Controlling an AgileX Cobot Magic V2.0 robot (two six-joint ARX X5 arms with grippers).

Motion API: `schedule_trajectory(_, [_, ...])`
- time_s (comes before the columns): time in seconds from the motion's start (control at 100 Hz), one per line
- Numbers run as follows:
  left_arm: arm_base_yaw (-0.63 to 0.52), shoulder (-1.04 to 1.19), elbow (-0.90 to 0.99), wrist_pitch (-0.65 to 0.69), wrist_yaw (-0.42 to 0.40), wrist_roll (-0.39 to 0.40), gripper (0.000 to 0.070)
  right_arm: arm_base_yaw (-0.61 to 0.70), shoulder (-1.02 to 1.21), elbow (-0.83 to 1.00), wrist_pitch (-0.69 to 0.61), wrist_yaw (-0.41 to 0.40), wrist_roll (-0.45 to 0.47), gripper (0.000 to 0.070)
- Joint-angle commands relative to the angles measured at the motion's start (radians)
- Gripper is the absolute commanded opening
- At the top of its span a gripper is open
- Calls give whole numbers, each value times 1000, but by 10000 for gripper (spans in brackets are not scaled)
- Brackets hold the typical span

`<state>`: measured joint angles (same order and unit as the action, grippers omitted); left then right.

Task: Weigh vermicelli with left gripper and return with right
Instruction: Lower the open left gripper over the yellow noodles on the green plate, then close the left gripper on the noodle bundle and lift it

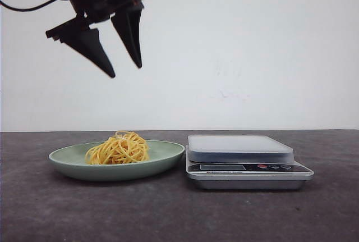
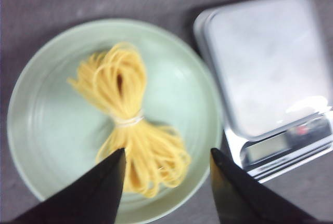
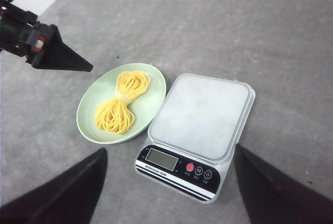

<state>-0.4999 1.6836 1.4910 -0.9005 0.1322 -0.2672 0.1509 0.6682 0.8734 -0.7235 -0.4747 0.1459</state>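
Observation:
The vermicelli [image 1: 118, 148] [image 2: 130, 125] [image 3: 120, 102], a yellow coiled bundle tied with a whitish band, lies on a pale green plate [image 1: 162, 155] [image 2: 41, 130] [image 3: 88, 117]. To the plate's right stands a silver kitchen scale [image 1: 241, 158] [image 2: 270, 63] [image 3: 200, 117] with a bare platform. My left gripper [image 1: 124, 71] [image 2: 167, 154] hangs open high above the plate, nothing between its fingers. My right gripper [image 3: 169, 151] is open too, high above the table in front of the scale; it does not show in the front view.
A dark grey tabletop [image 1: 67, 208] [image 3: 234, 26] carries the plate and scale. A white wall [image 1: 252, 51] stands behind. The scale's display [image 3: 161, 158] and red button [image 3: 189, 168] face the front edge.

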Motion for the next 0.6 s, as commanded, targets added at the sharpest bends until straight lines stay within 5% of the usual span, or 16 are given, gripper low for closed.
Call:
schedule_trajectory(0.0, [-6,40,19,-13,-9,21,314,5,6,19,4,3,-26,492])
schedule_trajectory(0.59, [-16,244,19,41,-8,-3,315,5,10,19,-42,3,-56,492])
